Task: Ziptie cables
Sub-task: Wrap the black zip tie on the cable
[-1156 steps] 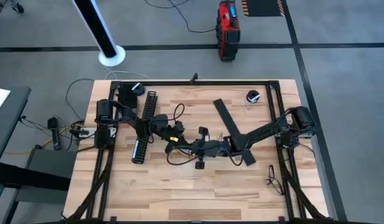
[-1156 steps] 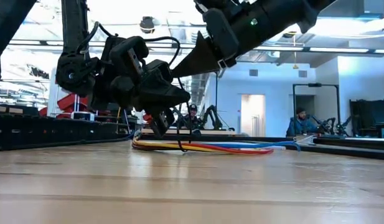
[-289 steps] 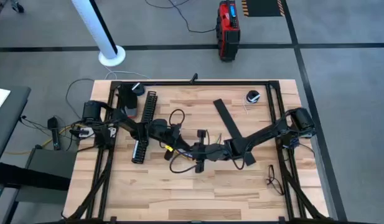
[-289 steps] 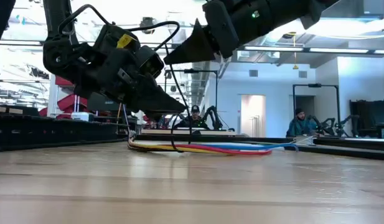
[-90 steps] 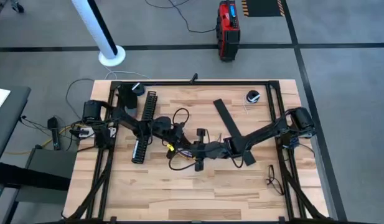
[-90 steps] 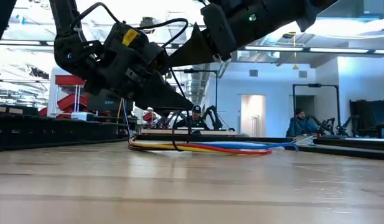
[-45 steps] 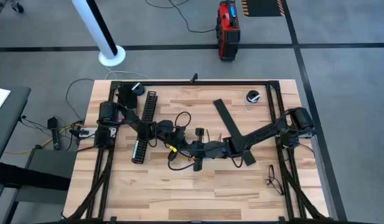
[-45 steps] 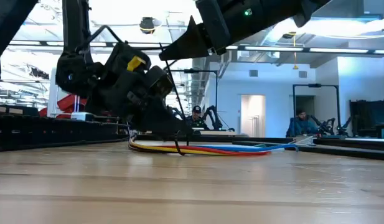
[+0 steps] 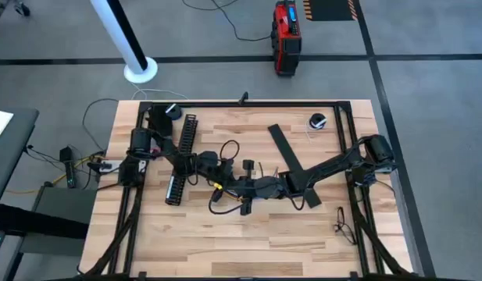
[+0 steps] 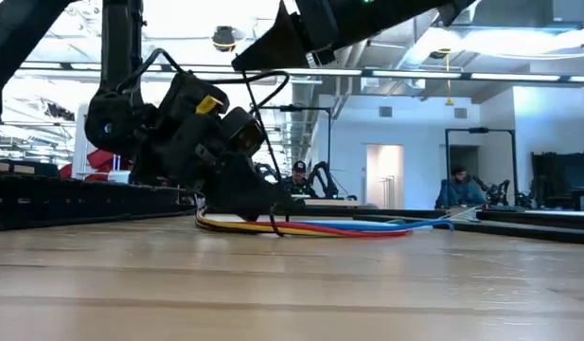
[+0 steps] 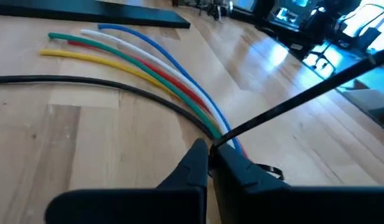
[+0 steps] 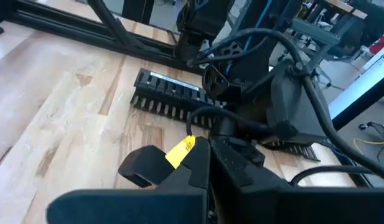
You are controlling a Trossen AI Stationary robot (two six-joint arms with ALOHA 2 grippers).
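The cables [image 11: 148, 59], yellow, green, red, white and blue, lie flat on the wooden table and run together at one end [image 10: 348, 225]. A black zip tie [image 11: 291, 102] rises from that end. My left gripper [image 11: 210, 149] [image 9: 216, 176] is shut there, low on the table [image 10: 258, 206]. My right gripper [image 9: 234, 187] [image 12: 208, 149] is shut and held high above the cables [image 10: 249, 59], just right of the left one. My left gripper pinches the zip tie between its two fingertips where the strap meets the bunched cable ends [image 11: 220, 142]. The fingers slant down from the table's left. The cables stay on the table. My right gripper is shut on the zip tie's free tail; its own fingers hide the place of contact. The thin strap [image 10: 261, 142] runs taut from its fingertips down to the cables. The fingers point toward the table's left, well above the table.
A black comb-slotted channel [image 9: 180, 156] [image 12: 173, 96] lies behind the left arm. A flat black strip [image 9: 291, 164] lies under the right arm. A loose black cable [image 11: 86, 82] curves beside the wires. A small round black object [image 9: 317, 121] sits far right. People [image 10: 454, 185] sit beyond the table.
My left gripper has come down onto the bunched end of the cables. My right gripper has risen and gone a little toward the table's left, and the zip tie's tail is drawn out straight between them.
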